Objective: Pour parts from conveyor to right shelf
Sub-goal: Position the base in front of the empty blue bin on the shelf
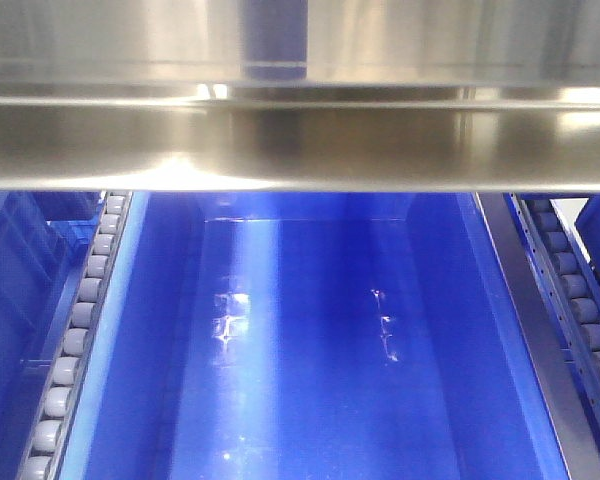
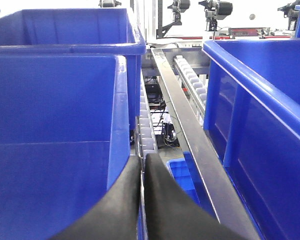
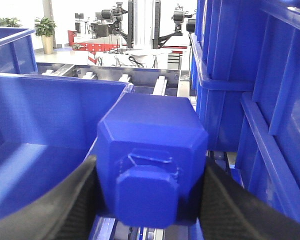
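Blue block (image 3: 150, 150), bevelled at its edges, square knob facing the right wrist camera, clamped between the two black fingers (image 3: 65, 210) of the right gripper (image 3: 149, 166). The block hangs beside the near corner of a deep-blue bin (image 3: 50, 110). Stacked bins (image 3: 230, 60) rise just to its right.

Left gripper (image 2: 142, 162): its black pads (image 2: 175, 210) are pressed almost together, only a thin seam between them and nothing seen in it. The gripper sits low between a left bin (image 2: 55, 100) and a right bin (image 2: 260, 100), over a steel rail (image 2: 190, 130).

Front view: the stainless shelf beam (image 1: 300, 140) crosses the top. Below it a blue bin wall (image 1: 150, 330) is flanked by a lane of grey rollers (image 1: 80, 320) on each side. A potted plant (image 3: 46, 30) stands far behind.
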Tool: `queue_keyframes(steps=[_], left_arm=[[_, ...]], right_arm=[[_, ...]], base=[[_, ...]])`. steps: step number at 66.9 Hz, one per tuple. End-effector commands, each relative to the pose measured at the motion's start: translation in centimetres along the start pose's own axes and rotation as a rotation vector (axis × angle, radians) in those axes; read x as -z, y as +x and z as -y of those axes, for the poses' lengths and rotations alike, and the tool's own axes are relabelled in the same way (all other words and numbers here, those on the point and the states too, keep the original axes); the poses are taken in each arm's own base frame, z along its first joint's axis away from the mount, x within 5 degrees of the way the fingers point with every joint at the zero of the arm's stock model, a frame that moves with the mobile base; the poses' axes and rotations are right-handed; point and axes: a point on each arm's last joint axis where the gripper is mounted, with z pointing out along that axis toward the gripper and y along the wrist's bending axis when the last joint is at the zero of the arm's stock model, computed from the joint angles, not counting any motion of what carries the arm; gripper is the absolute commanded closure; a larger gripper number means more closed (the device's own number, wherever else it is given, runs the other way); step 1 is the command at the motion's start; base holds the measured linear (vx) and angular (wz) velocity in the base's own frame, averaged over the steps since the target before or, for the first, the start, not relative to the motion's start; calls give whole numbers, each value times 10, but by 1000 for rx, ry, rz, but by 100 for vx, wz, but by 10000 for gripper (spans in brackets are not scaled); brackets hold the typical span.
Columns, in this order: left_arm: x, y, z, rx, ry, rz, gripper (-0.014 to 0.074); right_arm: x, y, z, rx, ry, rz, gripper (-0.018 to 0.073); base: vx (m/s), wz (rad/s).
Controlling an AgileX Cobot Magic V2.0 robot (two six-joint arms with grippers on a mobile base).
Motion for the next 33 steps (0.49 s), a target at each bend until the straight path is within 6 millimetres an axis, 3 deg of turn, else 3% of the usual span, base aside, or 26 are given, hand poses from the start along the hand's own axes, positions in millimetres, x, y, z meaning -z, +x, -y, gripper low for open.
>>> queue_keyframes(steps=[1,33], left_arm=[[2,-14,1,14,10,110,603],[2,-14,1,14,10,110,603]], right_arm=[[1,-15,0,19,0,91,564],[1,-17,-1,-21,-17,108,564]], base=[[0,0],[0,0]])
